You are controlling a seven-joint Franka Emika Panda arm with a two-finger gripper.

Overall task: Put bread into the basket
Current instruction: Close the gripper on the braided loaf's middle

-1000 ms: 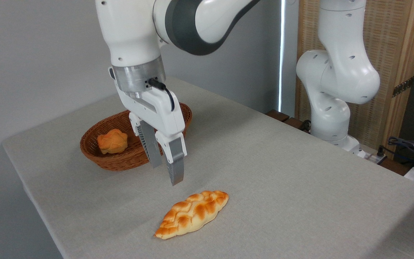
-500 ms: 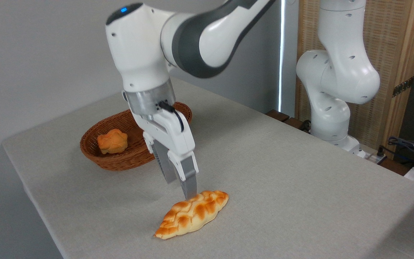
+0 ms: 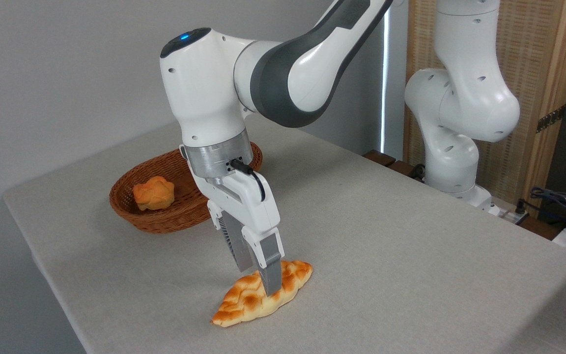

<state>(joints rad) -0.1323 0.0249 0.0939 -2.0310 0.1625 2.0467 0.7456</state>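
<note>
Here we find the gripper [image 3: 259, 281] lowered onto the bread [image 3: 262, 294], its two grey fingers [image 3: 270, 265] spread apart and straddling the middle of the loaf, one on the near side and one on the far side. The jaws stand open around the crust; whether the pads already touch it we cannot tell, since the near finger hides the contact. The bread lies flat on the table [image 3: 386, 246], near the front edge, its long axis running from near-left to far-right, golden-brown braid on top and pale sides below. Above the fingers we note the white hand body, a black cable looping at the silver wrist ring, and the white-and-grey arm [image 3: 283, 73] reaching in from the upper right, with a small blue light on its upper joint. Farther back and to the left sits the basket [image 3: 165, 216], reddish-brown wicker, well apart from the bread. Inside it, toward its left side, rests a small orange bun [image 3: 154, 192]. At the far right we see the arm's white base column [image 3: 460, 113] in front of a woven screen [image 3: 533, 73].
</note>
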